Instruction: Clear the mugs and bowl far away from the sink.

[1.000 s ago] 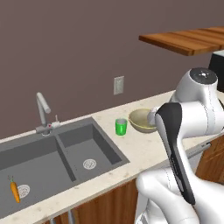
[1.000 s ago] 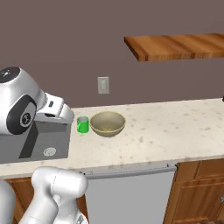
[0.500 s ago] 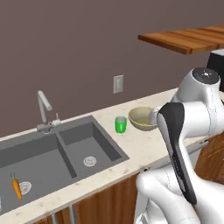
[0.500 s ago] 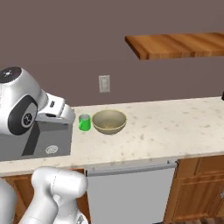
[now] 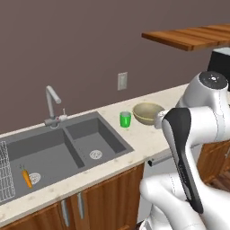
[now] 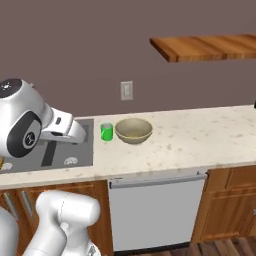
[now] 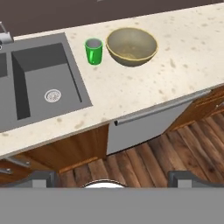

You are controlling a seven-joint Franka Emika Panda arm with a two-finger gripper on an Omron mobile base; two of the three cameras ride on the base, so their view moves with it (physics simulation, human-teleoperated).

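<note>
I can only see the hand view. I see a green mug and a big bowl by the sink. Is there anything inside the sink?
Observer: Yes. In the left base view, an orange carrot lies in the far basin of the sink, near its drain.
Operator: Is there a tap?
Observer: A slim silver faucet stands behind the sink, at the wall.
Operator: What's above the mug and bowl?
Observer: A socket plate is on the wall behind the mug and bowl, and a wooden shelf hangs higher up, further along the counter.
</note>
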